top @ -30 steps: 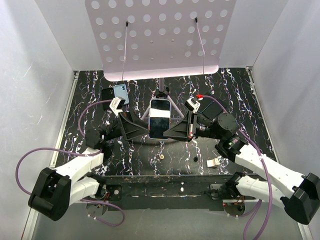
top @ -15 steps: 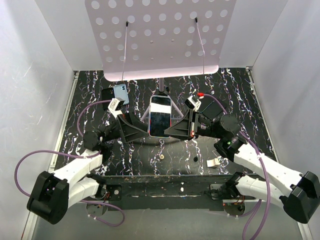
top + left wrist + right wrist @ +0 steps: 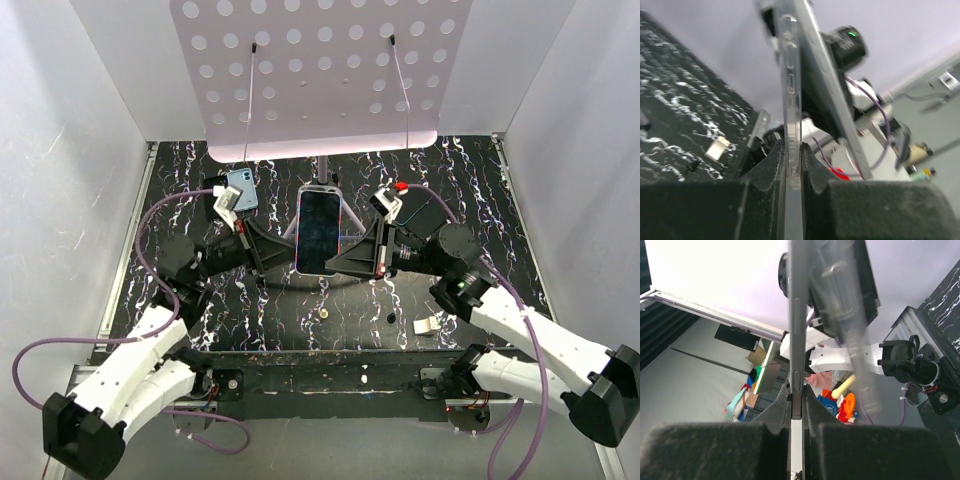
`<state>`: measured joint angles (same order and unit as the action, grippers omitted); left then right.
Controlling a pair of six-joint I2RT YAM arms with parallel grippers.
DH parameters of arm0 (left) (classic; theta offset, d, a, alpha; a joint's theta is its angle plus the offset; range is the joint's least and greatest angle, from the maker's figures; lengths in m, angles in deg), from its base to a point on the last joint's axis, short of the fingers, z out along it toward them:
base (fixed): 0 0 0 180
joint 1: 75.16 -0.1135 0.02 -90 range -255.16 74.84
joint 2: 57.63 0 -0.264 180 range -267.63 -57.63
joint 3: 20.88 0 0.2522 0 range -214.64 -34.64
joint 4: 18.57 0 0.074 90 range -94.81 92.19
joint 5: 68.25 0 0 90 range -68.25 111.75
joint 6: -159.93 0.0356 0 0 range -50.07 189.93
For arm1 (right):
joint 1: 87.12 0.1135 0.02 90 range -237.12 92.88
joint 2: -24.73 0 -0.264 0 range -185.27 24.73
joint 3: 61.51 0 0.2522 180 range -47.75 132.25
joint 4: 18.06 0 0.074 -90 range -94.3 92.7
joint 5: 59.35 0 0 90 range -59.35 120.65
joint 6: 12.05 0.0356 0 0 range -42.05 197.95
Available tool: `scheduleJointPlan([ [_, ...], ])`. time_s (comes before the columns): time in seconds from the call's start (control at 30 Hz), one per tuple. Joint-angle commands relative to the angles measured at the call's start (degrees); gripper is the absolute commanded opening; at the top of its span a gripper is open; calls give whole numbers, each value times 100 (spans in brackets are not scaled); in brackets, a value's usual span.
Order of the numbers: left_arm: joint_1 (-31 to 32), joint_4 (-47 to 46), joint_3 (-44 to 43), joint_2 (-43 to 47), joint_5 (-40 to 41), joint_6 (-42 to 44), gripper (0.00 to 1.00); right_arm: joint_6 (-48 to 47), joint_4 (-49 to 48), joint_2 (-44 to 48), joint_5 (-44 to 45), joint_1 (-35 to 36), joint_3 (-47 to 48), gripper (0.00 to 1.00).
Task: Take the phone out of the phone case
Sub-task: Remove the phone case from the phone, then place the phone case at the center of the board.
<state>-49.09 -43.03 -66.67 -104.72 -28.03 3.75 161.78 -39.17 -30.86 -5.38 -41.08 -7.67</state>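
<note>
The phone [image 3: 318,232], a black slab with its dark screen up, hangs over the middle of the table between both grippers. A pale translucent rim, the phone case [image 3: 791,100], sits apart beneath it. My left gripper [image 3: 292,256] [image 3: 793,165] is shut on the case's left long edge, both pads pressed to the case's rim at a button bump. From the other side my right gripper [image 3: 345,258] [image 3: 796,405] is shut on the phone's right long edge [image 3: 797,315], a grey strip with a side button. The underside of the phone is hidden.
A light blue flat piece with a camera hole [image 3: 243,190] lies on a black slab at the back left. Another black slab [image 3: 430,215] lies at the back right. A stand's legs [image 3: 322,190] and a perforated white board [image 3: 320,70] are behind. A small white scrap [image 3: 428,324] lies at the front right.
The left arm stretched forward and its gripper went from open to shut on the case's left edge. The phone shifted slightly toward the back. The right gripper kept its hold.
</note>
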Motion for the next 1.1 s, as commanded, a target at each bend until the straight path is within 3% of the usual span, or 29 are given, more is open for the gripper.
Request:
scheduleJointPlan([
  [0.0,21,4804,-1180,375,1721,2412,0,-1382,1854,522,402,36,763,1],
  [0.07,21,6635,-1576,376,3267,2959,0,-2305,3757,785,1042,36,1167,1],
  [0.2,21,8126,-1597,586,5588,3190,0,-3565,6217,1251,2966,45,1731,1],
  [0.33,4,8225,-1148,939,6918,3189,0,-3979,7309,1788,4295,28,1776,1],
  [0.5,-355,7427,-1103,-210,7649,3891,0,-4085,7776,2131,4552,28,1837,1],
  [0.63,-1391,6294,-1332,-1151,7159,4366,0,-4121,8110,2210,4622,28,1943,1],
  [0.77,-2596,6055,-2086,-2442,5781,4638,0,-4147,8277,2316,4667,28,1987,1],
  [0.93,-3703,5932,-3150,-3927,5121,5403,0,-4156,8277,2474,4623,28,1995,1],
  [1.07,-4424,5720,-3879,-5377,2768,5238,0,-4243,8242,2545,4518,36,2048,1],
])
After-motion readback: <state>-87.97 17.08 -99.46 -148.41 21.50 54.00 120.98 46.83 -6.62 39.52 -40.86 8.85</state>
